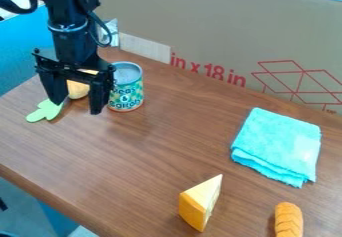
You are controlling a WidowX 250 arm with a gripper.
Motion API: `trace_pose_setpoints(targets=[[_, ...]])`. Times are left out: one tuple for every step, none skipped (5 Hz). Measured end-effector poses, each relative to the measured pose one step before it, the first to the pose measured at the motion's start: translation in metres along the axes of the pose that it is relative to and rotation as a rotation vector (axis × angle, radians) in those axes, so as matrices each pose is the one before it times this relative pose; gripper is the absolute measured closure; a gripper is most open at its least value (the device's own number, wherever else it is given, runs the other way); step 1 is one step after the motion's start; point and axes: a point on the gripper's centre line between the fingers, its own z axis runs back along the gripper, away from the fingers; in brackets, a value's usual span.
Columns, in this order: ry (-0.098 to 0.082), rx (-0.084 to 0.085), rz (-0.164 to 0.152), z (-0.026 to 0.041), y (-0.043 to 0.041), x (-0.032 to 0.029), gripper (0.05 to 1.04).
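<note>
Left of the can [127, 93], a green piece [43, 112] with rounded lobes lies flat on the brown wood desk [127, 166]. Between it and the can sits a rounded tan thing [78, 90], partly hidden by the pincer [77, 109]; whether it touches the green piece, I cannot tell. The black arm [70, 41] comes down from the top edge, left of the can, with a cable looping beside it. The pincer is open and grips nothing: its two fingers point down, well apart, with the tan thing seen in the gap and the right-hand finger in view just beside the can. The can stands upright, with a bare metal top and a green patterned label.

Behind the can, a tall cardboard box [207, 26] runs off to the right, with red print and line drawings on its side. A pale strip is on it just behind the can. Right of the can and nearer the camera, a yellow wedge [196, 203] stands with its pointed end up. Farther right of the can lies a folded turquoise cloth [277, 143]. Nearer the camera than the cloth, also right of the can, is an orange ridged roll [288, 221], cut off by the bottom edge.
</note>
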Motion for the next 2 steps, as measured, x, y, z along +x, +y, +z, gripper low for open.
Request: trace_pose_setpoints(targets=[[0.0275, -0.0037, -0.0047, -0.00694, -0.00131, -0.00235, 0.082], [-0.0221, -0.0306, -0.0274, 0.00340, -0.00208, 0.01999, 0.082]])
